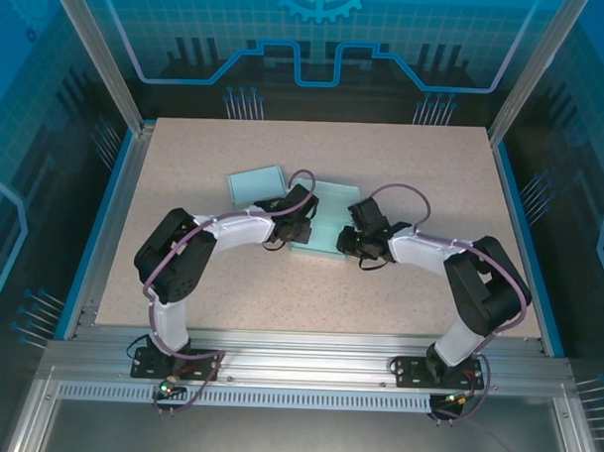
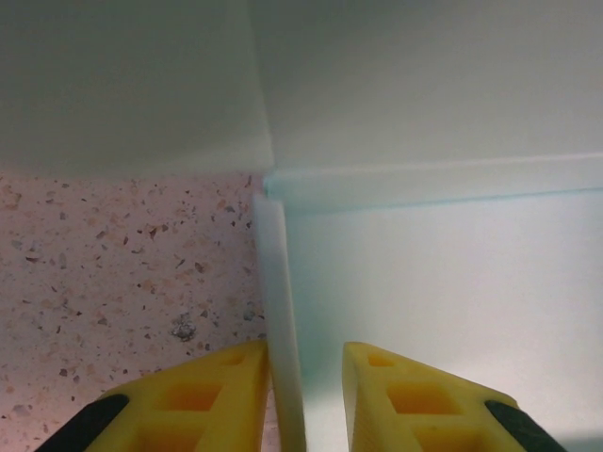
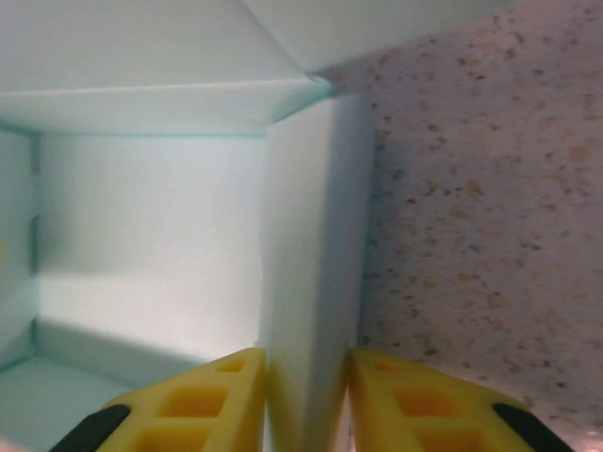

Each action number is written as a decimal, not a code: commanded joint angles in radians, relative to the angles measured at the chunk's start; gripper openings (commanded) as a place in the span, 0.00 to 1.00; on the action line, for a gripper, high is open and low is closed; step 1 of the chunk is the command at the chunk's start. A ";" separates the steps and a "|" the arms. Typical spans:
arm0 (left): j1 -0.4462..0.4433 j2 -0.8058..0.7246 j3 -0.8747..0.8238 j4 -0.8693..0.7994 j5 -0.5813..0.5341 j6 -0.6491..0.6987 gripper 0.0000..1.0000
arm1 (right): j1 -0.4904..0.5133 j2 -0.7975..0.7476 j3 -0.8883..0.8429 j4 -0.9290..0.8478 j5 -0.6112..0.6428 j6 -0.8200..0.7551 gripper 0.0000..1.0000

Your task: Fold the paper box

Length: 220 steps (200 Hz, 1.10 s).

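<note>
- The table point(image 1: 433, 171) has a beige top with small dark speckles. A blue strip runs along its left and right sides.
- Around it stands an aluminium frame point(image 1: 307, 370), and behind and beside it are blue walls point(image 1: 318, 48) printed with a pattern of lines and a gear.
- I count two arms, each with one gripper, and one paper box point(image 1: 327, 225) of pale green.
- The paper box lies about in the middle of the table, between the two grippers. Some of its walls stand upright.
- One flat panel point(image 1: 256, 185) of the same green lies just behind and to the left of it. I cannot tell if the two are joined.
- The left gripper point(image 1: 301, 208) is at the left side of the box. In its wrist view the yellow fingers point(image 2: 217, 400) stand narrow on both sides of a thin upright wall point(image 2: 283, 320). One finger is against the wall, and beside the other a small gap shows. Whether it really presses, I cannot tell.
- The right gripper point(image 1: 356, 228) is at the right side. Its fingers point(image 3: 415, 400) are closing on a thicker wall point(image 3: 311, 264), one on each side.
- The box is well apart from every table edge. Bare surface lies all around it, most at the far corners.
</note>
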<state>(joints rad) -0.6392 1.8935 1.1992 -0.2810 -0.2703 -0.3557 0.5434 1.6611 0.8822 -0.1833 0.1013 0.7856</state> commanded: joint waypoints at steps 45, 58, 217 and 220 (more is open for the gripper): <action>-0.007 -0.171 -0.089 0.049 0.016 -0.082 0.44 | 0.080 0.131 0.149 -0.363 0.305 -0.073 0.17; -0.007 -0.218 -0.119 0.070 0.016 -0.096 0.52 | 0.094 0.153 0.170 -0.384 0.325 -0.083 0.16; 0.039 -0.628 -0.356 0.097 -0.278 -0.164 0.99 | 0.275 0.578 0.522 -0.804 0.599 -0.124 0.04; 0.040 -0.629 -0.357 0.097 -0.281 -0.165 0.99 | 0.278 0.585 0.527 -0.813 0.603 -0.121 0.05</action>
<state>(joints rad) -0.6109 1.2942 0.8665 -0.1780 -0.5011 -0.5079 0.7788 2.0930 1.4322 -0.8654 0.7353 0.6983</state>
